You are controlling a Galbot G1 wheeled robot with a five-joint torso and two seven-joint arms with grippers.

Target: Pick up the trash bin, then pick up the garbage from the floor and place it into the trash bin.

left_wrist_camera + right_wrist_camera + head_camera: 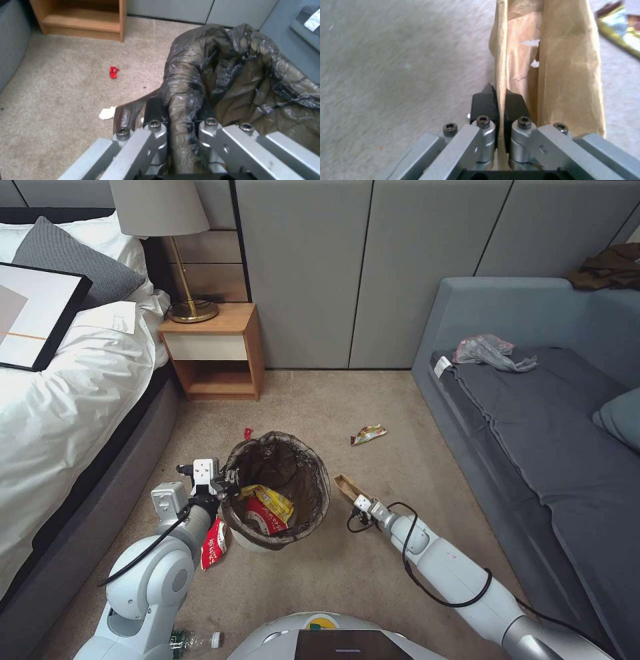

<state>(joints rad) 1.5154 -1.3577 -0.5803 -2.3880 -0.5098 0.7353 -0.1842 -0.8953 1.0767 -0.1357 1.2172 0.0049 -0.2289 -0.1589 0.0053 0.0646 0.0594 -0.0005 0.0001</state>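
Nearest the robot, a clear bottle (195, 640) lies on the carpet (400, 460) beside the left arm's base. Further out, the left end effector (225, 485) is clamped on the rim of the trash bin (276, 488), its fingers (154, 111) closed over a fold of the dark bag liner (233, 75). Inside the bin, just beyond this end effector, sit a yellow wrapper (269, 500) and a red-and-white wrapper (263, 519). Another red-and-white wrapper (213, 543) lies on the floor just below the left wrist. The right end effector (353, 501) is low at the carpet, apart from the bin, its fingers (485, 105) pinched narrow on an edge of a tan paper bag (566, 82), which stretches away from the tips. Past that bag lies a yellow-green wrapper (368, 433). Beyond the left end effector, a white tissue wad (107, 113) and a small red scrap (114, 72) rest on the carpet, with a wooden nightstand (213, 350) farther off.
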